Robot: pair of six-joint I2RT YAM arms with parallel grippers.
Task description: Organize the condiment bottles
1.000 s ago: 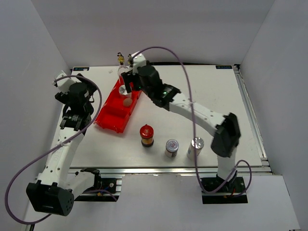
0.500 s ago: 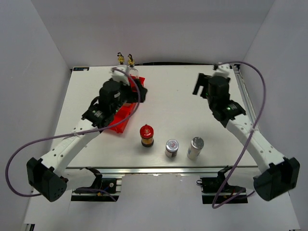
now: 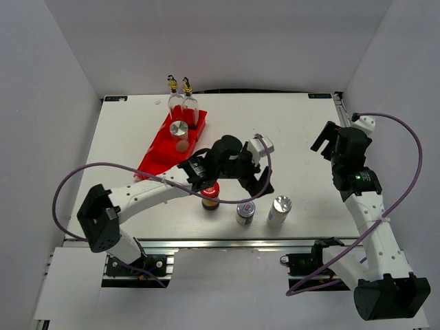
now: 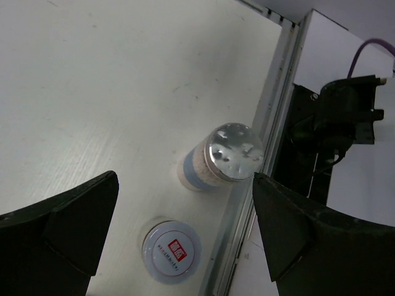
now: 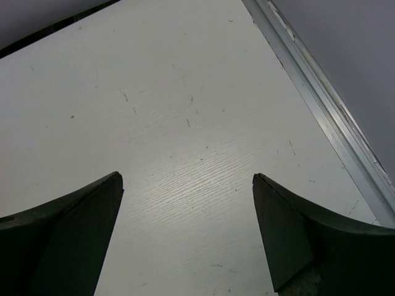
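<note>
Top external view shows all six condiment bottles standing upright, each with its long axis vertical and its cap or spout pointing up. The red tray [image 3: 157, 161] lies at the far left of the bench [image 3: 295, 124]. At its far end stand two glass cruets [image 3: 190, 106] side by side, gold spouts upward, and just in front of them one tray shaker [image 3: 179, 128] with a silver cap. The other three form a row near the front edge of the bench: the red-lidded jar [image 3: 210, 194], the short jar [image 3: 245, 211] with a silver lid, and the bench shaker [image 3: 279, 208], each a little apart from the next.

The left tool [image 4: 184, 179] is spread wide and holds nothing; in the left wrist view the bench shaker and the short jar show between its fingers, both below it on the bench. The right tool [image 5: 186, 177] is also spread and empty, over bare bench near the right edge.

Compared with half a second ago, the left arm has left the tray and now stretches across to the middle of the bench — the tray shaker, covered before, is in plain sight. The right arm has drawn back toward the right side. The three bottles in the front row stand where they stood.

The count: two cruets, two shakers, one red-lidded jar, one short jar — three in the tray, three on the bench.
</note>
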